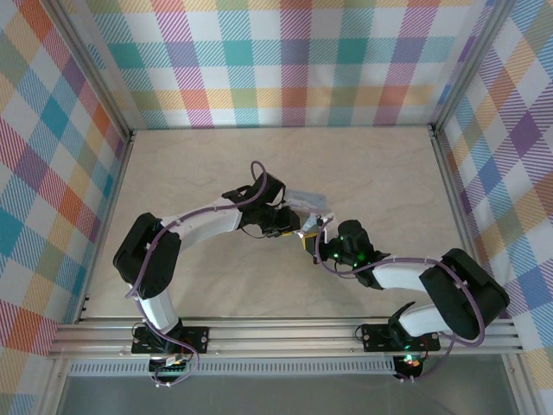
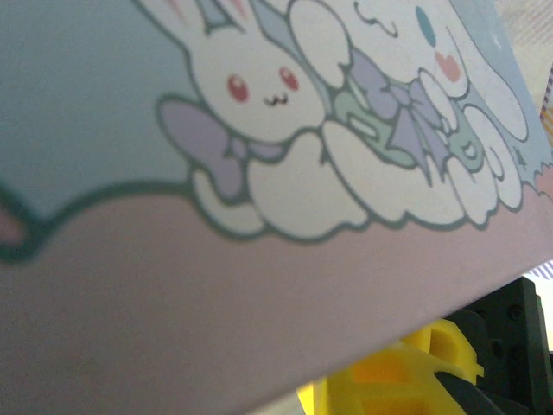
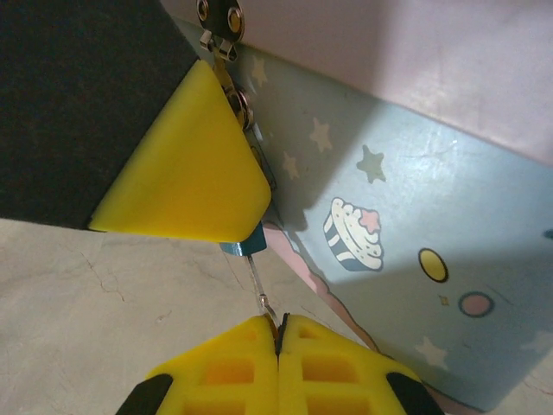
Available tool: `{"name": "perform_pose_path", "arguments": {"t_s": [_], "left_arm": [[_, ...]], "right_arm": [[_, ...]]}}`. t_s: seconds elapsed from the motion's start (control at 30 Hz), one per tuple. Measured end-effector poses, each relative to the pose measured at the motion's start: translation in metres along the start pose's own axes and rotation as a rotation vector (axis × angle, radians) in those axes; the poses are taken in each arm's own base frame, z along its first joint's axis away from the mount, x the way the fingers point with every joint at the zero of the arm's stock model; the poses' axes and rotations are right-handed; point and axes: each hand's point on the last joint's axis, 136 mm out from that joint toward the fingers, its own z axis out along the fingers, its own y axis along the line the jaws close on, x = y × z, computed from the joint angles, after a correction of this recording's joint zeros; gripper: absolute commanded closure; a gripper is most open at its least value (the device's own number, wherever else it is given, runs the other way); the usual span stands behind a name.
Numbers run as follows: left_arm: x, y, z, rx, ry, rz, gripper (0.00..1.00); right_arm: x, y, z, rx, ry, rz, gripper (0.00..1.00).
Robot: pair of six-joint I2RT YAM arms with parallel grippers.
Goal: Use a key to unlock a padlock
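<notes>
Overhead looks down; wrist views, very close, probably share the tin

Lab test cell: checkered curtain walls, aluminium frame.

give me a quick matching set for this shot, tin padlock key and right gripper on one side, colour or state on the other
1 tin
2 padlock
3 key
4 right gripper

a shut on the key
b pale blue, cupcake print
c small, blue, below the hasp
d thin, pinched at one end

Pairs: 1b, 2c, 3d, 4a
</notes>
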Motion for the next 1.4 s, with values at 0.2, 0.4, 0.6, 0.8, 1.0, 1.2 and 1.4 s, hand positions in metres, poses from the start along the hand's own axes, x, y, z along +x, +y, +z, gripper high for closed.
{"name": "perform_pose_path", "arguments": {"t_s": [0.2, 0.4, 0.6, 0.8, 1.0, 1.2, 1.4], "left_arm": [[0.000, 0.000, 0.000, 0.000, -0.001, -0.008, 0.92], [-0.001, 0.000, 0.000, 0.003, -0.003, -0.018, 0.92], [-0.003, 0.000, -0.001, 0.005, -0.008, -0.024, 0.92], [-0.005, -0.001, -0.001, 0.009, -0.018, -0.042, 0.92], [-0.009, -0.001, -0.001, 0.009, -0.036, -0.058, 0.92], [-0.012, 0.000, -0.001, 0.006, -0.048, -0.064, 0.92], [-0.016, 0.000, -0.002, 0.010, -0.059, -0.068, 0.92]], "right_arm": [[0.000, 0.000, 0.001, -0.007, -0.013, 0.011, 0.98], [-0.003, 0.001, 0.004, -0.019, -0.034, 0.027, 0.98], [-0.004, 0.001, 0.006, -0.026, -0.050, 0.046, 0.98], [-0.007, 0.000, 0.010, -0.030, -0.070, 0.063, 0.98], [-0.010, -0.001, 0.013, -0.031, -0.093, 0.073, 0.98], [-0.011, -0.002, 0.016, -0.033, -0.105, 0.081, 0.98], [-0.015, -0.002, 0.019, -0.034, -0.114, 0.082, 0.98]]}}
